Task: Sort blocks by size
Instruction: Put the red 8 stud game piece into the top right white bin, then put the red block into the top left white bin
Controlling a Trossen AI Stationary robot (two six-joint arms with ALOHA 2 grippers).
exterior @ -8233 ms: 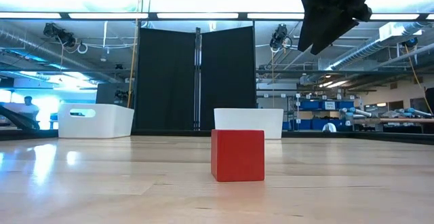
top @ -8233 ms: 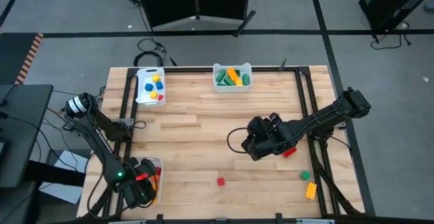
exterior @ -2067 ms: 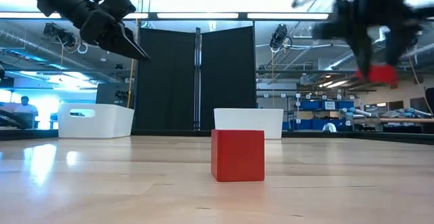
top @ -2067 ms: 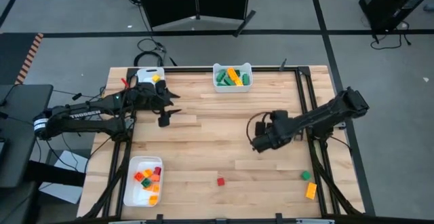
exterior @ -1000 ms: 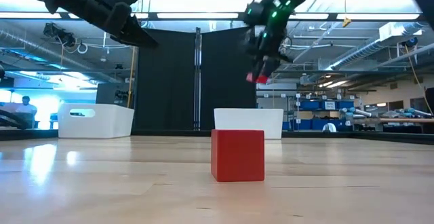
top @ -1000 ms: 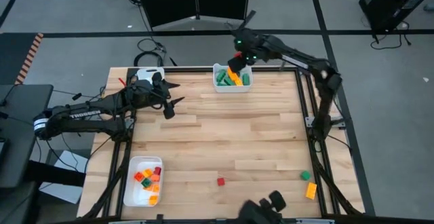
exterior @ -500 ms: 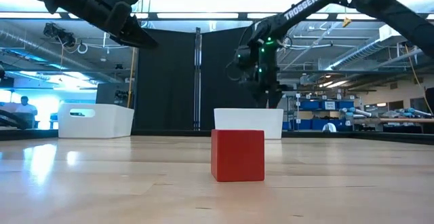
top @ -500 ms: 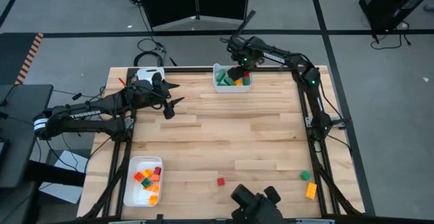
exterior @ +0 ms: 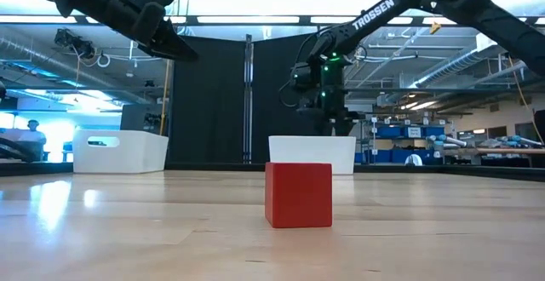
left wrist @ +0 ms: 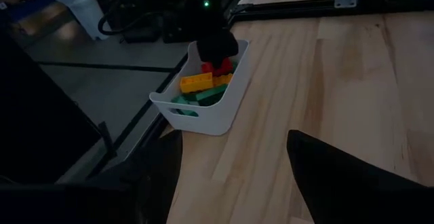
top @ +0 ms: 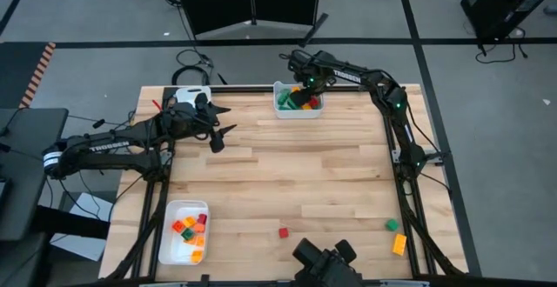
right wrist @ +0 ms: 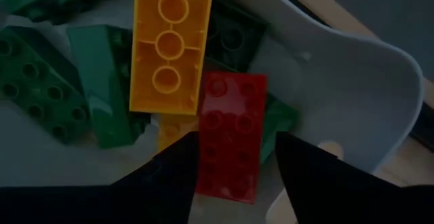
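My right gripper [right wrist: 235, 139] points down into the white tray [top: 298, 114] at the far middle of the table, open. A red eight-stud brick [right wrist: 230, 102] lies flat between its fingers on the pile, beside a long orange brick [right wrist: 169, 41] and green bricks [right wrist: 41, 81]. A gap shows between the brick and one finger. A red cube [top: 283, 232] stands alone on the table near the front, and is large in the low view [exterior: 298, 194]. My left gripper [top: 222, 130] hovers open over the far left of the table, holding nothing.
A white tray [top: 177, 207] at the near left holds red, orange and green bricks. Another white tray [top: 184, 94] at the far left is mostly hidden under my left arm. A small green brick [top: 392, 225] and an orange brick [top: 399, 244] lie near the front right.
My right gripper has come down over the far middle tray and tipped to point straight down. The red brick that hung below it above the tray now lies inside the tray on the other bricks.
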